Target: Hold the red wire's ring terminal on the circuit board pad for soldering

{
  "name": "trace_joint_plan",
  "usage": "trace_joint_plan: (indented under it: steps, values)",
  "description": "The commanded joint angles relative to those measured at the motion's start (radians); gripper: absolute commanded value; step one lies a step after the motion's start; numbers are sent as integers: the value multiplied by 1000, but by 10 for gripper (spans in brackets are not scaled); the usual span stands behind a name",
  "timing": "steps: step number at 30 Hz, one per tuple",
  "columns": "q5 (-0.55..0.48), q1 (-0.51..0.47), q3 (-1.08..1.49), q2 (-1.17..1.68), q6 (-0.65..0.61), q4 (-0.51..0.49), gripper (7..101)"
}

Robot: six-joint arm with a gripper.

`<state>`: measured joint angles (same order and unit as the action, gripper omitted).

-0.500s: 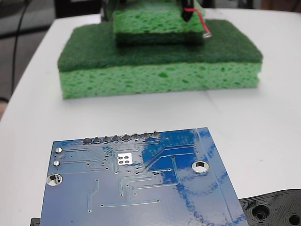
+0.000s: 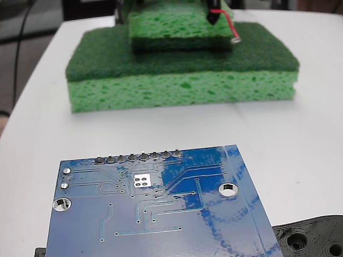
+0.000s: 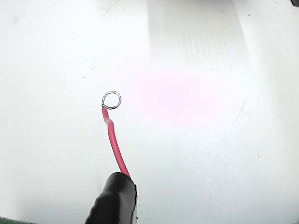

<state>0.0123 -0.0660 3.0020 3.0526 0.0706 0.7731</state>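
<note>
The gripper itself is out of sight in both views, so I cannot tell how its jaws stand; only the black sleeve (image 3: 114,200) shows, carrying the red wire (image 3: 113,142) with its ring terminal (image 3: 111,100) hanging over bare white table (image 2: 300,139). In the fixed view the ring terminal (image 2: 236,39) hangs at the far end over the stacked green sponges (image 2: 182,69), well apart from the pad (image 2: 142,180) on the circuit board (image 2: 161,209) up front, with a black plastic part (image 2: 313,238) beside the board's right corner.

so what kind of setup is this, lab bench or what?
Likely an electronics soldering bench: a bare blue circuit board lies on a white table, stacked green sponges sit behind it, and a red wire with a ring terminal hangs above.
</note>
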Motion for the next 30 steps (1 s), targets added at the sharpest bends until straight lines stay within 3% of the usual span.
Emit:
trace_joint_plan:
  steps: [1,18,26,30]
  values:
    - [-6,-2,-8,2,2,-2,1003]
    - [6,-20,-106,-2,12,40,1003]
    - [-87,-179,-187,-146,-20,15,1003]
    - [-84,-184,-268,-216,-32,-21,1003]
